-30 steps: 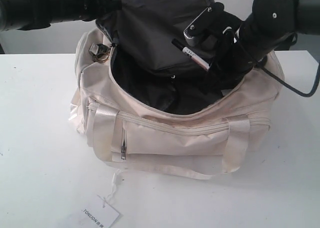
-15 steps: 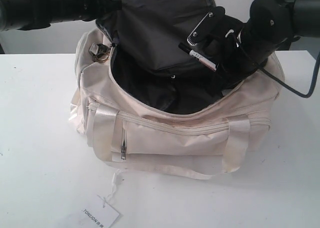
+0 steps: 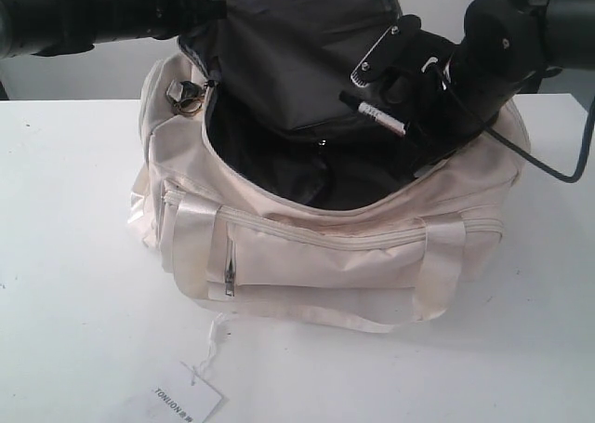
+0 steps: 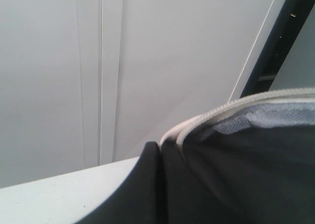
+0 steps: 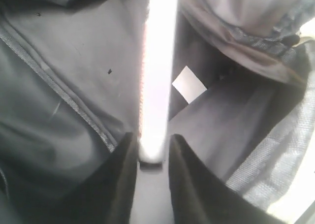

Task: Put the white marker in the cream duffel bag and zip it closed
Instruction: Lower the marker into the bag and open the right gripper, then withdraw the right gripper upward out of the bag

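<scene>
White tabletop (image 3: 74, 256) fills my exterior view, with a pale wall behind. On it sits the cream duffel bag (image 3: 316, 256), front pocket toward the camera, its curved top zipper undone and the mouth gaping onto black lining. The top flap (image 3: 279, 60) stands up at the back. My left gripper (image 3: 197, 5) reaches that flap from the left; its wrist camera shows lining and a zipper edge beside the wall and tabletop, and the jaws are fully shut.

My right gripper (image 5: 150, 150) is the nearer hand by far: it hangs over the right end of the mouth, clamped narrowly on the white marker (image 3: 381, 118). The marker's long axis slants across the opening, dark cap pointing toward the flap and the bag's middle. As I judge it, the cavity lies directly under the marker, so lowering or letting go should drop it inside. The raised flap just behind and the near rim are all that could snag it.

A metal ring (image 3: 186, 98) hangs at the bag's left end, and a paper tag (image 3: 186, 400) lies in front.
</scene>
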